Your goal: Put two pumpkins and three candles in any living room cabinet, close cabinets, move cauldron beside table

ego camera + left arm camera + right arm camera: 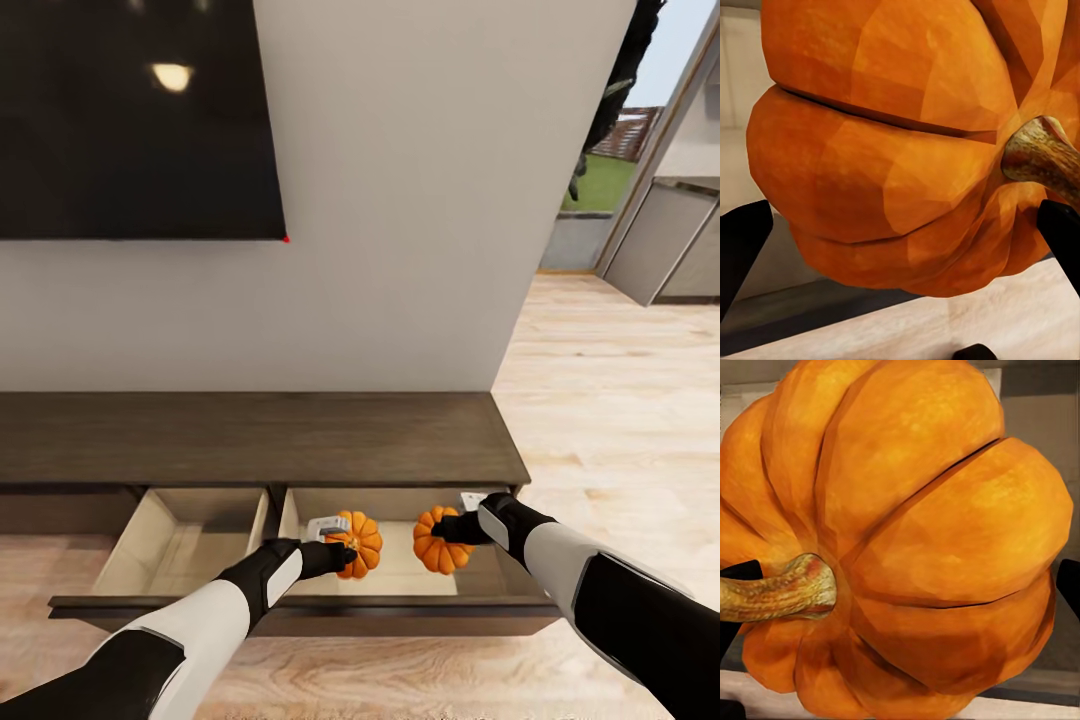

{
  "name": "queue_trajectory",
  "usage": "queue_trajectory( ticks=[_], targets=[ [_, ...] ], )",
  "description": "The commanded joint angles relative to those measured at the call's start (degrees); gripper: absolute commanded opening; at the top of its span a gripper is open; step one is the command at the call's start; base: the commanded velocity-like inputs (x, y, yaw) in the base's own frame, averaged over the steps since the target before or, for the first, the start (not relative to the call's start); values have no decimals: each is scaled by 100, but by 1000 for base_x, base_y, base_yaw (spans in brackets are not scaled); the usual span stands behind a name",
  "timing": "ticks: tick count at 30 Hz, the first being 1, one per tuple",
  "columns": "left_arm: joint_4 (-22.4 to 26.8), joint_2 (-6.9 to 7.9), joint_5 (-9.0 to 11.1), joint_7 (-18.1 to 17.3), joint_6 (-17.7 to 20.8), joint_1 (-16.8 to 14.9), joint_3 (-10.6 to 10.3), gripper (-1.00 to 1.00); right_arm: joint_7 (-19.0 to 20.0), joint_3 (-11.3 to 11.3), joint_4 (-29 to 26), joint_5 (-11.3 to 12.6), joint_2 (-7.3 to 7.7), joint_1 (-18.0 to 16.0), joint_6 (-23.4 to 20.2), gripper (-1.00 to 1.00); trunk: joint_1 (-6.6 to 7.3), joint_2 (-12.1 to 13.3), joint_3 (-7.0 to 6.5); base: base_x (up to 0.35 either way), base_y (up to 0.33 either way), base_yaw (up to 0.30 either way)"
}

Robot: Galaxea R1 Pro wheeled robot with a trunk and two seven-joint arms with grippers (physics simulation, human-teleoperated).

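Long low dark-brown wooden cabinet [250, 440], pale drawer open | left hand [345, 556] clamped on bright-orange ribbed pumpkin [358, 543] over drawer's left part | right hand [447, 528] clamped on second orange pumpkin [438, 545] over drawer's right part, near front edge
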State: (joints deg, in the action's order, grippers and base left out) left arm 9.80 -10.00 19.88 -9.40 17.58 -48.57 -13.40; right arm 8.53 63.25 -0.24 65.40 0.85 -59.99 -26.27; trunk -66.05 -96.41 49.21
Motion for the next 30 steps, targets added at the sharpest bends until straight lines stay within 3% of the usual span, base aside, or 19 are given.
queue_trajectory(
  ticks=[1, 8, 16, 30],
  targets=[
    [4, 0, 34, 0, 25, -4, -14, -100, 26, 48, -2, 23, 3, -3, 23, -100, 1, -2, 14, 0, 0, 0],
    [4, 0, 34, 0, 34, -4, -14, -100, 28, 52, -2, 18, 3, -3, 93, -100, 1, -2, 78, 13, 0, 0],
    [4, 0, 34, 0, 35, -4, -14, -100, 26, 53, -2, 17, 3, -3, 96, -100, 1, -2, 152, 208, 0, 0],
    [4, 0, 34, 0, 35, -4, -14, -100, 0, 55, -2, 12, -6, -3, 96, -100, 1, -2, 282, 9, 0, 0]
  ],
)
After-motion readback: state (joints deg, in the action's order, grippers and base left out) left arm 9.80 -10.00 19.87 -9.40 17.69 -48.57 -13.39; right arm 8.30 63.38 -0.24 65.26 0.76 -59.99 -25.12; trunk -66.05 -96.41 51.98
